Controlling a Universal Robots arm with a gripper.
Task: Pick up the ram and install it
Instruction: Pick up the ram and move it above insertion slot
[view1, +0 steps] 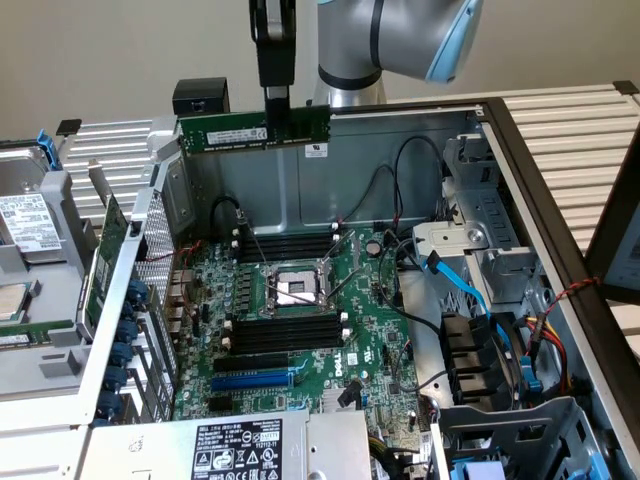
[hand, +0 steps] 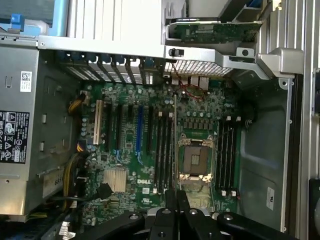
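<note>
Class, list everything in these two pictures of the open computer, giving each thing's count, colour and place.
case: one, grey, lying open
ram: two, green, one held above the case, one lying at the exterior view's left edge
motherboard: one, green, inside the case
processor socket: one, silver, middle of motherboard
memory slot banks: two, black, flanking the processor socket
blue cable: one, blue, exterior view's right
power supply: one, grey, nearest the exterior camera
robot arm: one, grey and blue, above the case
claw: one, black, shut on the ram
</note>
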